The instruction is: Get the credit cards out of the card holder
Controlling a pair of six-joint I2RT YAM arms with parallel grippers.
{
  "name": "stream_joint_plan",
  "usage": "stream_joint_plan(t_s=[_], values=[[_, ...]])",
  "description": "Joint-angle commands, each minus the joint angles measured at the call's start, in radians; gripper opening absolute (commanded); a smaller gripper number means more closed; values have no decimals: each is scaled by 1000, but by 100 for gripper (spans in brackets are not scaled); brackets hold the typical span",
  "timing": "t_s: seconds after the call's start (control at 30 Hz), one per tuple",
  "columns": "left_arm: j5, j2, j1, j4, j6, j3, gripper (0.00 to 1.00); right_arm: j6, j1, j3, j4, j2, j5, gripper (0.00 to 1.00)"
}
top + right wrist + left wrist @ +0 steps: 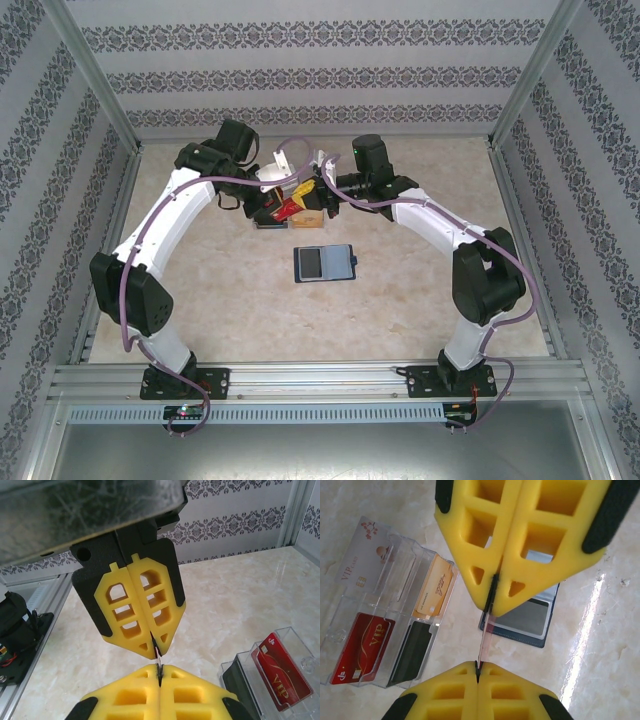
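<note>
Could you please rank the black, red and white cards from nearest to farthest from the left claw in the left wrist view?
From the left claw, shut on a thin card:
1. Black card, just to its left, in the clear stand.
2. Red card, further left, same row.
3. White card, upper-left corner of the stand.
</note>
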Motion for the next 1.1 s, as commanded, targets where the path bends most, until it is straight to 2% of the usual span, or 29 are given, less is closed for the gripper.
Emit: stream_joint_plan(t_s=[0.0,0.1,0.17,0.23,0.33,0.47,0.57,0.77,0.9,1.07], values=[[-1,-33,21,62,-24,-18,8,-28,12,26,3,-1,-34,0],[-34,-42,30,99,-70,-39,27,-22,14,27,19,0,10,0],[-69,-56,42,139,-125,-60,51,-11,17,20,45,5,62,0],[-120,-80,54,200,-197,-94,65,6,21,18,80,16,107,0],[-240,-127,71,318,-336,-168,77,24,41,39,124,56,190,0],[-398,-190,109,467,-591,-304,91,72,62,83,212,132,274,0],[-462,-222,140,519,-805,-390,98,71,76,138,236,195,314,0],[-512,-275,190,530,-1136,-539,100,15,79,279,200,324,322,0],[-523,-321,209,517,-1240,-619,100,-18,73,349,182,389,291,0],[-498,-384,228,521,-1287,-699,99,-46,67,431,148,452,249,0]])
